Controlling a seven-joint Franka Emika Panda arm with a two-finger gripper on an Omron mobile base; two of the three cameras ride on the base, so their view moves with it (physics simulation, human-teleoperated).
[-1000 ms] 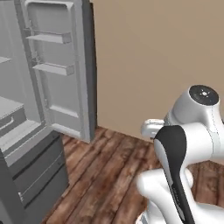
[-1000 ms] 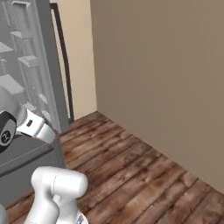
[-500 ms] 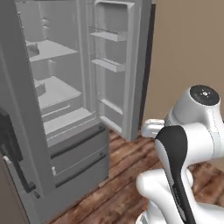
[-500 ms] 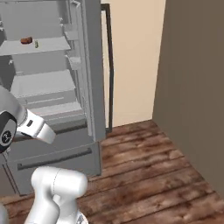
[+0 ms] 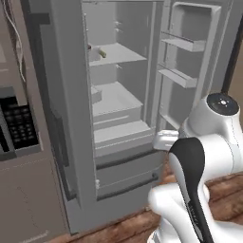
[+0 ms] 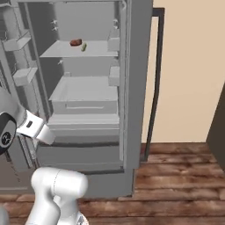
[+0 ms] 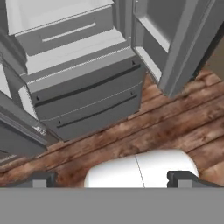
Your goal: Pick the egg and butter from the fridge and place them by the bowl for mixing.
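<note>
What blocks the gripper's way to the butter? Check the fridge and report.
Nothing visible does. The fridge stands open, and the butter lies in plain sight on the upper shelf beside a red-orange lump. The open gripper is low, pointed at the fridge's bottom drawers, well below that shelf.

No legible text, label, brand, number or sign is found. The fridge [image 6: 136, 88] carries plain grey surfaces, without readable markings.
</note>
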